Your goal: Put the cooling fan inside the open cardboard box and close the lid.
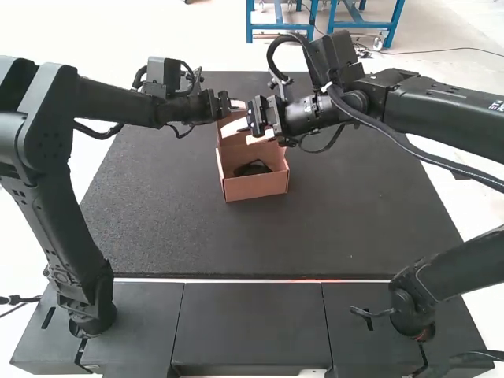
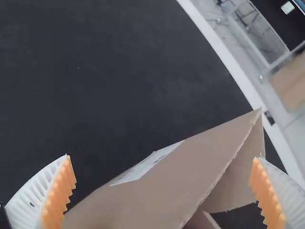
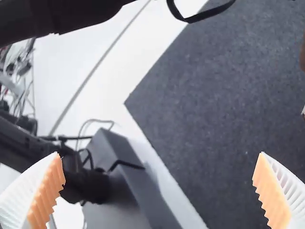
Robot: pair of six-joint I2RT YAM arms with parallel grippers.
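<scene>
Box: the cardboard box (image 1: 253, 183) sits open near the middle of the black mat (image 1: 157, 197), with its lid (image 1: 235, 132) raised along the far side
Fan: a dark shape, likely the cooling fan (image 1: 253, 168), lies on the box floor, hard to make out in the shadow
Left gripper: the left gripper (image 1: 224, 104) is at the lid from the left, fingers spread wide with the flap's corner between them; whether either pad touches it, I can't tell
Right gripper: the right gripper (image 1: 256, 116) hangs in front of the lid, above the box's far edge, fingers spread wide and holding nothing
</scene>
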